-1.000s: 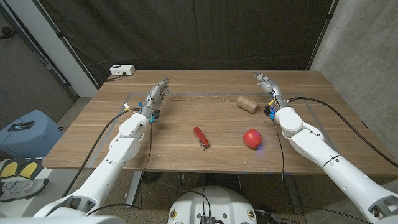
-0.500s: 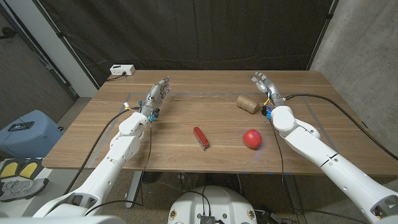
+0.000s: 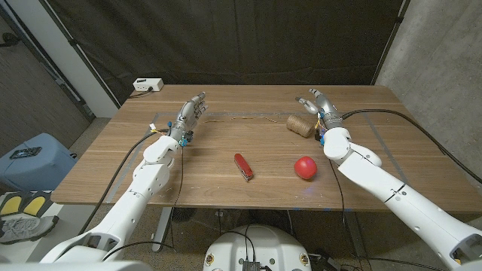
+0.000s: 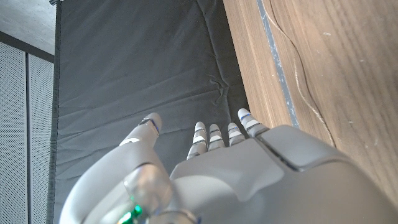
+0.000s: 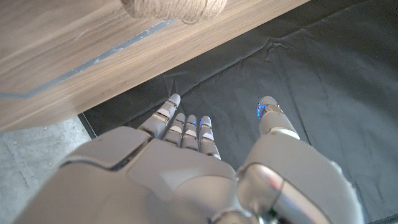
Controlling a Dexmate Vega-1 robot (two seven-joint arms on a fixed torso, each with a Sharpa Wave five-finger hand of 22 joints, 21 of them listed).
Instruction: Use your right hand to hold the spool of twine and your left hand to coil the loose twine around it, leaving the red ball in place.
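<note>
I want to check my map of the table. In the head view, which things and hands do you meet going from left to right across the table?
White box → left hand → red pocket knife → spool of twine and red ball, at nearly the same place across → right hand.

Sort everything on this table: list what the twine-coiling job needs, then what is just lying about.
Needed for the job:
spool of twine
loose twine trailing from the spool toward the left hand
right hand, open by the spool
left hand, open

Just lying about:
red ball, to be left in place
red pocket knife
white box at the far corner
</note>
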